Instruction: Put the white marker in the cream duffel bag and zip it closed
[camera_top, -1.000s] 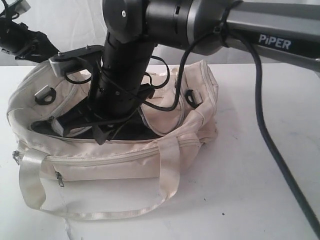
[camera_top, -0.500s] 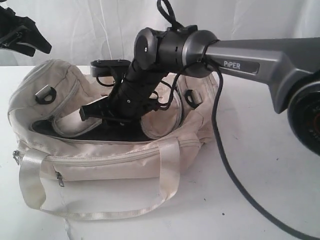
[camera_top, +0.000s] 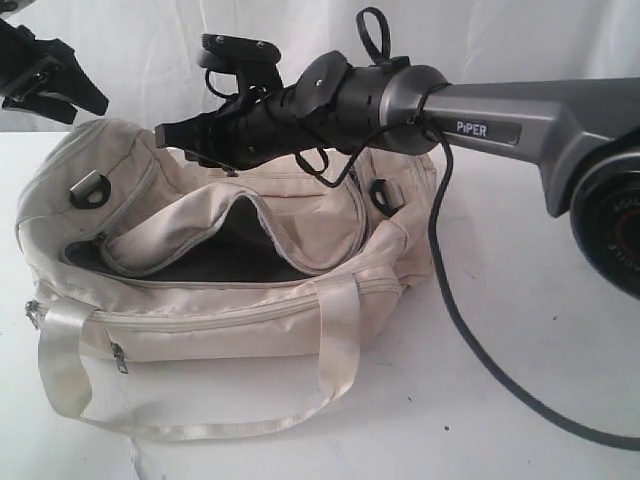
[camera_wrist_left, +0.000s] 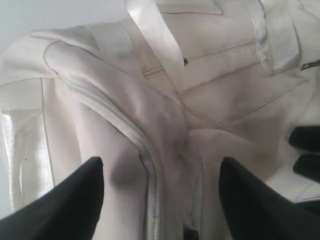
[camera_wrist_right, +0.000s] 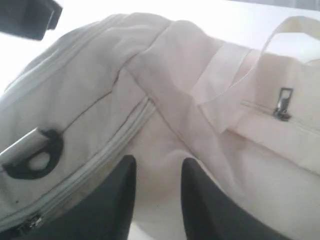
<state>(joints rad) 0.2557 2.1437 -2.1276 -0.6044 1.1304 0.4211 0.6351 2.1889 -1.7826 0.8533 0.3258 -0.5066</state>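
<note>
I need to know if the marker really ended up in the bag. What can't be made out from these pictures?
- The white marker: seen in no view.
- Inside of the cream duffel bag: exterior view, dark and partly covered by its folded-in flap.
- The bag's far side: exterior view, behind the right arm.
- The left arm: exterior view, cut off by the left edge.

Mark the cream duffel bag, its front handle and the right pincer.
cream duffel bag (camera_top: 230, 340): exterior view, front side panel.
front handle (camera_top: 340, 335): exterior view, shiny upright strap.
right pincer (camera_wrist_right: 157, 172): right wrist view, midway between fingertips.
</note>
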